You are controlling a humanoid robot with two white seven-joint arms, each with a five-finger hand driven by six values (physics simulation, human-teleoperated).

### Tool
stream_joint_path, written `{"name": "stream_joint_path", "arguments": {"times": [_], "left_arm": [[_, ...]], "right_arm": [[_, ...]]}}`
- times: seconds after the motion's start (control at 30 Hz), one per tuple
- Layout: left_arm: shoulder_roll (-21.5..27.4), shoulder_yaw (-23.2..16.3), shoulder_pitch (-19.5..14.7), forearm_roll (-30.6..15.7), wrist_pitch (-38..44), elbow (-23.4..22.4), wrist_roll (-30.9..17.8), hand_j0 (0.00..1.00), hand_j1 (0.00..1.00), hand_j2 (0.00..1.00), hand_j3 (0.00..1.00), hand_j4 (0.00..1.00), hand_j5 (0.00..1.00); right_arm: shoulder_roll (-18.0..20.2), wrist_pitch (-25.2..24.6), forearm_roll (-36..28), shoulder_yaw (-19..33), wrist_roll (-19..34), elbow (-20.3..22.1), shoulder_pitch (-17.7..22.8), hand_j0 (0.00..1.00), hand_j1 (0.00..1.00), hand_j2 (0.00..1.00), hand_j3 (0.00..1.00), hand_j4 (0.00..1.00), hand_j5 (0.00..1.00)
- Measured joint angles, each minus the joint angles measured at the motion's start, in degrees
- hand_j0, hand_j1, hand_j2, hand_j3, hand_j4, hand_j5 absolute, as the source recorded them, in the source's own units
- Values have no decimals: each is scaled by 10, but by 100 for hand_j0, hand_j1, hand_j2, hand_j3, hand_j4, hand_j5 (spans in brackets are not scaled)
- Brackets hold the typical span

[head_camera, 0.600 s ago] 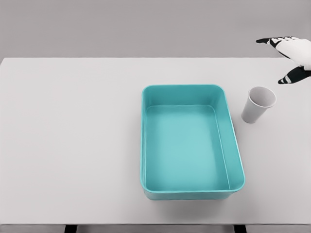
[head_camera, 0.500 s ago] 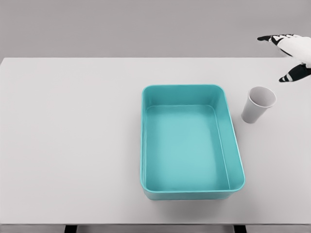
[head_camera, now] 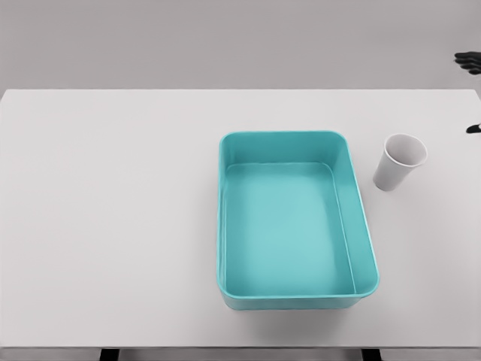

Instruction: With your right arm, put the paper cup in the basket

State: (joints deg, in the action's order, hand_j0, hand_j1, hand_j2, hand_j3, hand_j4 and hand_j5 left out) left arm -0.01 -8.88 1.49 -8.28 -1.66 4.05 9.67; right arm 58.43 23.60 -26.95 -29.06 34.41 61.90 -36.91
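No text, label, brand, number or sign can be read anywhere — the paper cup (head_camera: 400, 162) is plain white outside and in, the teal basket (head_camera: 361, 226) has bare walls and a bare floor, and the tabletop (head_camera: 113, 226) is an unmarked pale surface from edge to edge. The dark fingertips (head_camera: 469, 60) showing past the tabletop's far right corner carry no marking that can be made out either.
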Motion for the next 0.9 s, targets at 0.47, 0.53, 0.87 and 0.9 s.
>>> {"name": "stream_joint_path", "arguments": {"times": [0.47,0.53,0.87,0.9], "left_arm": [[0,0,0,0,0,0,0,100,100,100,100,100,100],[0,0,0,0,0,0,0,100,100,100,100,100,100],[0,0,0,0,0,0,0,100,100,100,100,100,100],[0,0,0,0,0,0,0,100,100,100,100,100,100]], "right_arm": [[-51,61,43,-49,6,-43,30,100,100,100,100,100,100],[-56,66,41,-49,6,-42,31,100,100,100,100,100,100],[-45,54,61,-38,6,-70,30,100,100,100,100,100,100],[-43,25,78,-37,6,-80,31,100,100,100,100,100,100]]}}
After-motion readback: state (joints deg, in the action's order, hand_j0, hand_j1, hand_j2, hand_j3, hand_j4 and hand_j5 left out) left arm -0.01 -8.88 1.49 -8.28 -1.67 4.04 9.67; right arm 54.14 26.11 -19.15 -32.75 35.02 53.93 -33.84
